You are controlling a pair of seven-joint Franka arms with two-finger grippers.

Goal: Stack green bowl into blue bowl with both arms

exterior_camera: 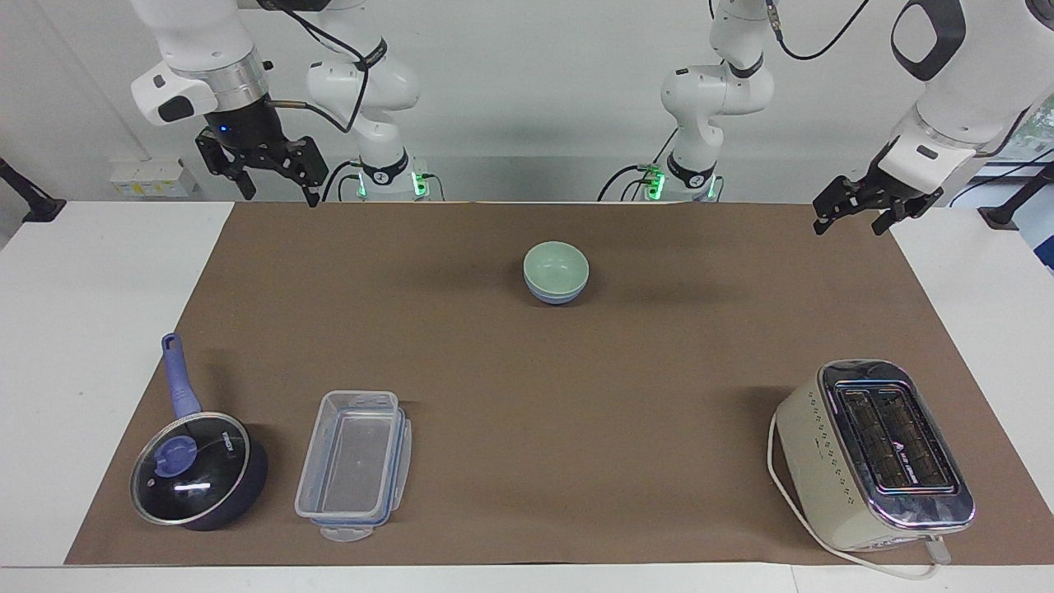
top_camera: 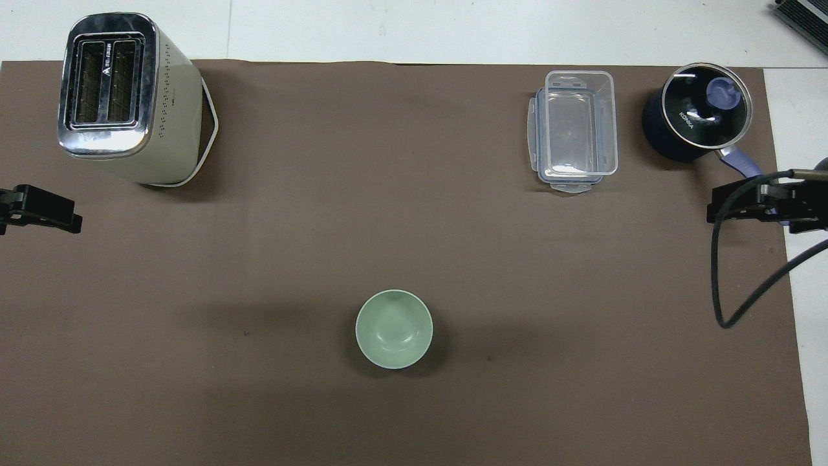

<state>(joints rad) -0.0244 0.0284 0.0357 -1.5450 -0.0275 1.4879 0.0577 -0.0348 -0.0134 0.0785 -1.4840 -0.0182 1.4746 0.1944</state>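
Green bowl (exterior_camera: pixel 556 265) nested in blue bowl (exterior_camera: pixel 557 293) mid-mat, near the robots; left gripper (exterior_camera: pixel 856 212) and right gripper (exterior_camera: pixel 265 171) raised at their mat edges, fingers spread, empty; bowls likely light, rigid, slick-walled: grip by rim.

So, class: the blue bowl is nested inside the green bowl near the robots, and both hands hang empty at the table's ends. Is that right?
Not quite: the nesting is reversed. The facing view shows the green bowl sitting inside the blue bowl, whose rim peeks out beneath it. The rest holds: the stack is near the robots, and the left hand and right hand hang empty at the table's ends.
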